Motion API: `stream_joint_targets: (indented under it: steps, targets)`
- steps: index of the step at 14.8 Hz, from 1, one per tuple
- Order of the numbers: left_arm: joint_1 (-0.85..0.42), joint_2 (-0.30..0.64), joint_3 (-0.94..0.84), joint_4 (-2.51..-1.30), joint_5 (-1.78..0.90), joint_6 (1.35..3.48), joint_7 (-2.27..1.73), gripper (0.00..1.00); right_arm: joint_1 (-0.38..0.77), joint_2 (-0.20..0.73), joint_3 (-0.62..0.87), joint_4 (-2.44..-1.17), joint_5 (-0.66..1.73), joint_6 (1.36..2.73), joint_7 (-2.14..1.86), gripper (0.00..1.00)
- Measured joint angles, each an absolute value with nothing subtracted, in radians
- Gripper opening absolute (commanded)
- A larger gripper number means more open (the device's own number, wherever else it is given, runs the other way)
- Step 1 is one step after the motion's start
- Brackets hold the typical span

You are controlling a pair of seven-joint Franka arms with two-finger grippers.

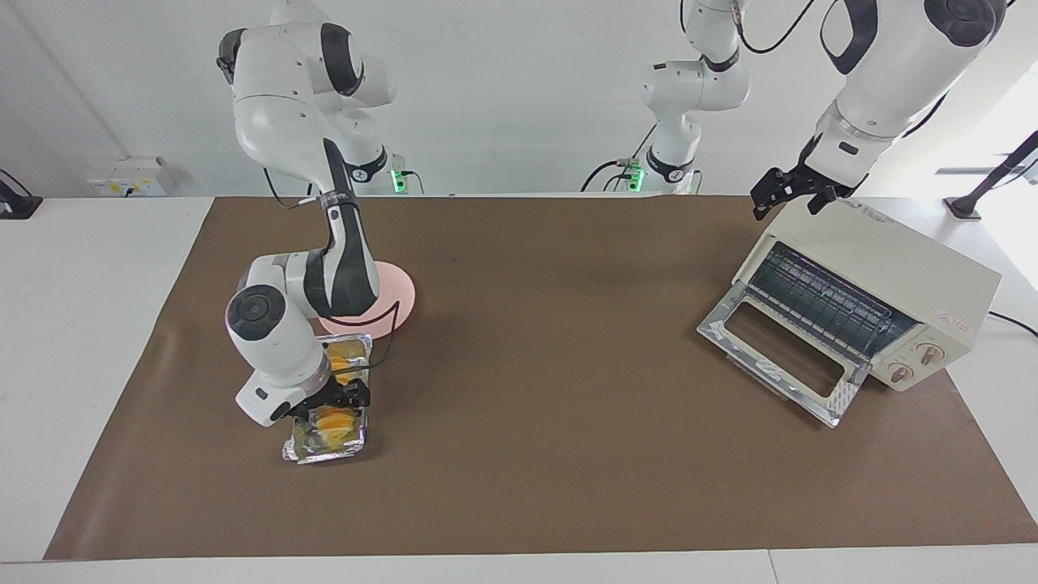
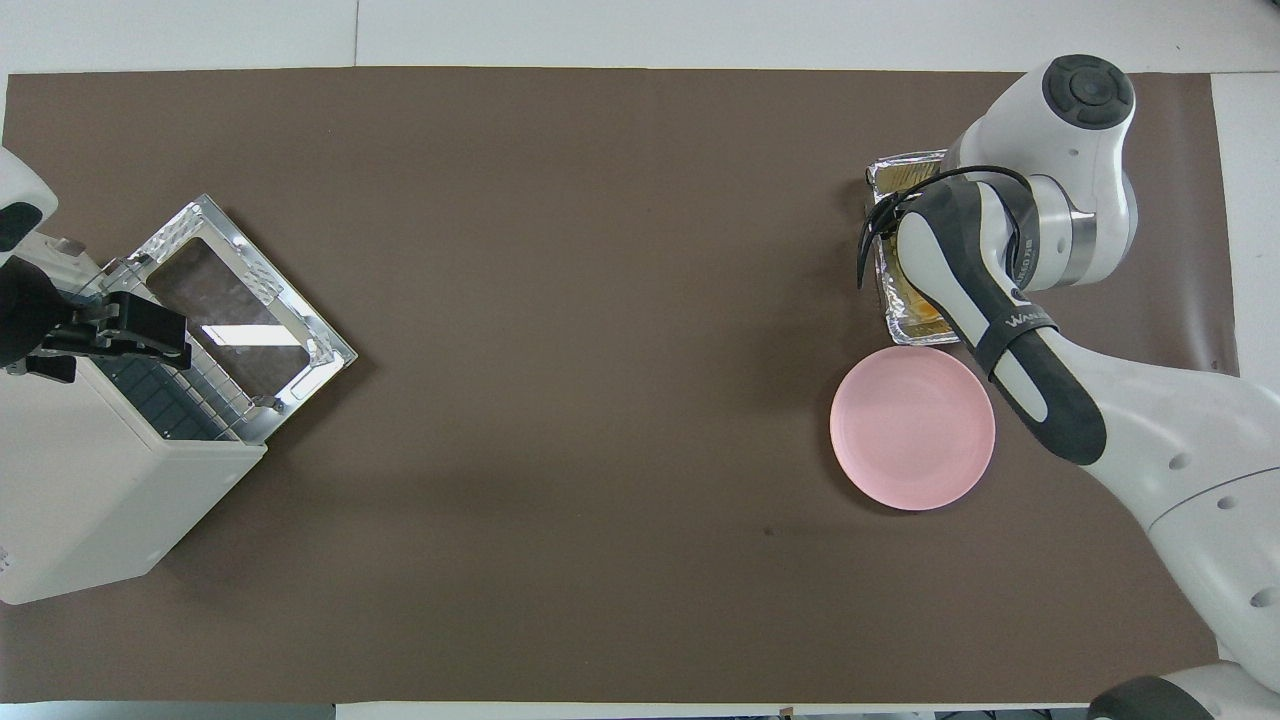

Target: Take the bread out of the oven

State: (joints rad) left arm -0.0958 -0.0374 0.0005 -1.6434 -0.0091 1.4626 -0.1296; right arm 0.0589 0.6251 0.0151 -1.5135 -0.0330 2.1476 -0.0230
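The bread (image 1: 331, 422), golden-yellow, lies in a crinkled silver foil tray (image 1: 324, 451) on the brown mat, at the right arm's end of the table. My right gripper (image 1: 345, 396) is down in the tray at the bread; my wrist hides its grip. In the overhead view my right arm covers most of the tray (image 2: 905, 170). The cream-white oven (image 1: 876, 276) stands at the left arm's end with its glass door (image 1: 778, 349) dropped open and its wire rack (image 1: 819, 296) bare. My left gripper (image 1: 787, 207) hangs open over the oven's top front edge; it also shows in the overhead view (image 2: 110, 335).
A pink plate (image 2: 912, 428) lies beside the foil tray, nearer to the robots. The oven's open door (image 2: 240, 320) juts toward the middle of the mat. The oven's cable runs off at the left arm's end.
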Motion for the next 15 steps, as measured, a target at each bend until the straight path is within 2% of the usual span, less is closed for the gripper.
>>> stream_joint_targets:
  steps: [1, 8, 11, 15]
  targets:
    - [-0.096, -0.037, 0.0, -1.643, -0.009, 1.463, -0.13, 1.0, 0.059, 0.619, 0.015, -1.525, -0.033, 2.155, -0.023, 0.01]
    - [-0.096, -0.037, 0.0, -1.643, -0.009, 1.463, -0.13, 1.0, 0.059, 0.587, 0.015, -1.541, -0.033, 2.13, -0.023, 0.0]
    - [-0.096, -0.037, 0.0, -1.643, -0.009, 1.463, -0.13, 1.0, 0.06, 0.541, 0.016, -1.538, -0.033, 2.027, -0.023, 0.0]
    - [-0.096, -0.037, 0.0, -1.643, -0.009, 1.463, -0.13, 1.0, 0.06, 0.394, 0.018, -1.558, -0.031, 1.843, -0.023, 0.0]
